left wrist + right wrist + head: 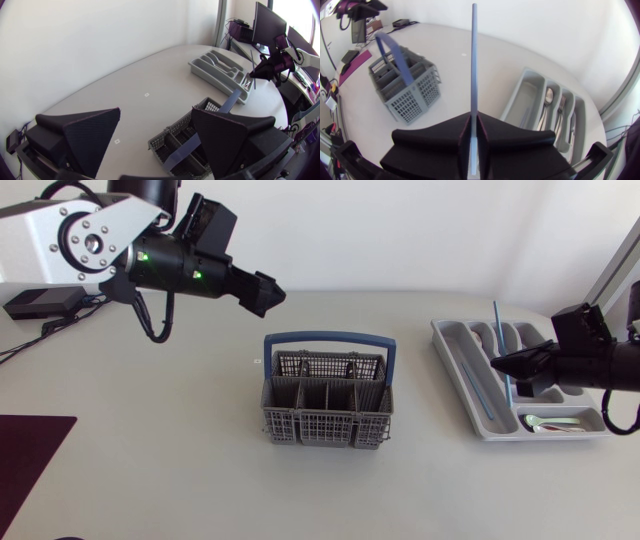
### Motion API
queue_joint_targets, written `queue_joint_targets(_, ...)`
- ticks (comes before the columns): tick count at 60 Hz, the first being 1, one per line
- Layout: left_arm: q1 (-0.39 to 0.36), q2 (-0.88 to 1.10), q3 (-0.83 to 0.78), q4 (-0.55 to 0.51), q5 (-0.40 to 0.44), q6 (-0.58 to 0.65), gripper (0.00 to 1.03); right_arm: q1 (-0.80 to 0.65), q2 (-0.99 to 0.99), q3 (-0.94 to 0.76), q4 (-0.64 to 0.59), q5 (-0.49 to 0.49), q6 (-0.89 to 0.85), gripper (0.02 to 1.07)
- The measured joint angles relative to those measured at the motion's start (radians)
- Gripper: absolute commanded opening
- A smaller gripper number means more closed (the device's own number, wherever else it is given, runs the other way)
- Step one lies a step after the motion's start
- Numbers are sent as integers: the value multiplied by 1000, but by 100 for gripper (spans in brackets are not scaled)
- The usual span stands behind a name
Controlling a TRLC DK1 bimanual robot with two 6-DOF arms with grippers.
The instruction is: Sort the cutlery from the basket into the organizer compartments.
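The grey cutlery basket (320, 425) with a blue handle (330, 337) stands mid-table; no cutlery shows in it. My left gripper (262, 292) hovers open behind and to the left of it, holding nothing; its wide-apart fingers (92, 135) frame the basket (172, 142). At the right, my right gripper (505, 363) is shut on a thin blue utensil (497, 330) over the grey organizer (440, 332). In the right wrist view the utensil (474, 60) sticks straight out from the gripper (474, 135), beside the organizer (522, 102).
A spoon (547, 96) and a fork (560, 106) lie in neighbouring organizer slots, and a spoon (555, 422) lies in the short front compartment. A dark red mat (25, 455) lies at the left table edge. Cables and a black box (35, 303) sit at the back left.
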Motion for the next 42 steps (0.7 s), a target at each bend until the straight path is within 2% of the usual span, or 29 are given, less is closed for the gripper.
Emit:
queue_joint_targets(15,80,0,-78,1,-6,28,98,-27,340,175,43,127,91,7)
queue_joint_targets(28,100,0,-152,8,-6,52,98,-18,567,293,48,201,175,7)
queue_joint_targets(36,109,0,-178,9,-6,61,98,-3,644,328,27,209,206,9)
queue_joint_targets(38,111,0,-184,11,-6,63,98,1,655,332,24,210,208,14)
queue_joint_targets(42,117,0,-197,18,-7,74,99,4,669,341,17,213,217,37)
